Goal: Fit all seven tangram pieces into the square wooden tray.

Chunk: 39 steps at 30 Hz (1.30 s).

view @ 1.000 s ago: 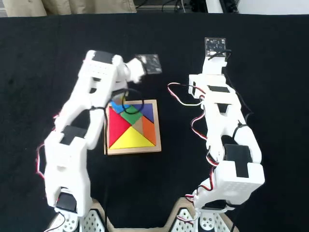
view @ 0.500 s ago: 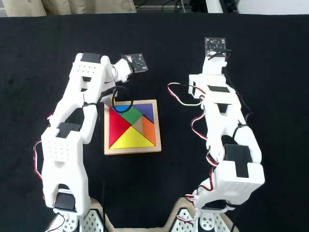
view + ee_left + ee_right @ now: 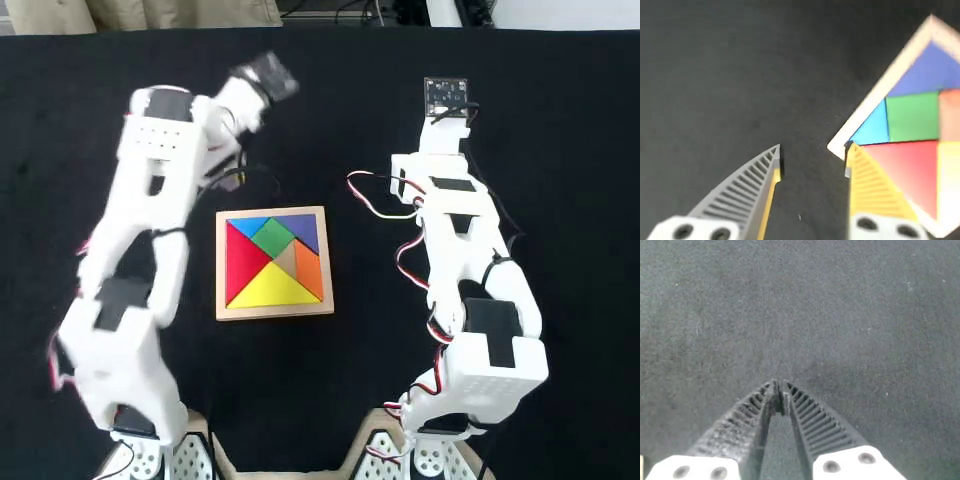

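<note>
The square wooden tray point(image 3: 275, 312) lies in the middle of the black table, holding coloured pieces packed together: red point(image 3: 240, 265), yellow point(image 3: 272, 288), green point(image 3: 272, 237), light blue point(image 3: 248, 226), purple point(image 3: 303, 230), orange point(image 3: 309, 268) and a small tan one point(image 3: 287, 260). My left gripper point(image 3: 812, 155) is open and empty, just off a corner of the tray point(image 3: 840, 146), over bare cloth. The left arm point(image 3: 165, 140) stands behind and left of the tray. My right gripper point(image 3: 776, 389) is shut on nothing above the black cloth. The right arm point(image 3: 450, 200) is to the tray's right.
Black cloth covers the whole table point(image 3: 560, 200). A loose red and white cable point(image 3: 375, 205) loops from the right arm toward the tray's far right corner. Both arm bases point(image 3: 400, 455) sit at the near edge.
The left arm has pulled its gripper off the tray's far left corner, swinging back and to the left. The right arm has not moved.
</note>
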Available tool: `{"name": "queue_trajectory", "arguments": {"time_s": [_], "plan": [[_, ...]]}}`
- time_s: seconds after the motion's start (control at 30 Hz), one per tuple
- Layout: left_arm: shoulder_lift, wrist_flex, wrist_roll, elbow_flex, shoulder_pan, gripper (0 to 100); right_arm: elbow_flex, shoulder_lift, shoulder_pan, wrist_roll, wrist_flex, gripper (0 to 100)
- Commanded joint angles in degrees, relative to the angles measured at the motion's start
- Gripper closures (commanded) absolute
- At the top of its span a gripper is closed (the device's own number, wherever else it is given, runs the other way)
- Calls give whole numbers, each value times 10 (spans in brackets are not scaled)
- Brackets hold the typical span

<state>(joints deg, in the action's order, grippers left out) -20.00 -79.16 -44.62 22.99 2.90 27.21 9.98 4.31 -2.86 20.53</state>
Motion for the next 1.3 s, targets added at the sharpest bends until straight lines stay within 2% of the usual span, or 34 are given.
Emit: {"name": "queue_trajectory", "arguments": {"time_s": [0.0, 0.2, 0.3, 0.47, 0.67, 0.87, 1.0, 1.17, 1.27], "plan": [[190, -45, 133, 21, -26, 788, -36, -1, -2, 1, -11, 987], [375, -115, 339, 16, -71, 787, -34, -6, -3, 2, -9, 985], [465, -139, 406, 15, -101, 787, -38, -7, -3, 2, -9, 985], [575, -135, 418, -3, -179, 784, -47, -92, -2, 2, 33, 984], [651, -60, 421, -105, -228, 783, -43, -311, -1, 1, 67, 983], [775, 57, 422, -239, -231, 783, -42, -524, -2, 2, 59, 983], [884, 169, 422, -364, -227, 783, -16, -627, -2, -2, 59, 983], [1022, 391, 422, -578, -226, 783, 40, -750, -2, -2, 52, 983], [1106, 567, 419, -722, -226, 783, 72, -829, -2, -3, -7, 983]]}}
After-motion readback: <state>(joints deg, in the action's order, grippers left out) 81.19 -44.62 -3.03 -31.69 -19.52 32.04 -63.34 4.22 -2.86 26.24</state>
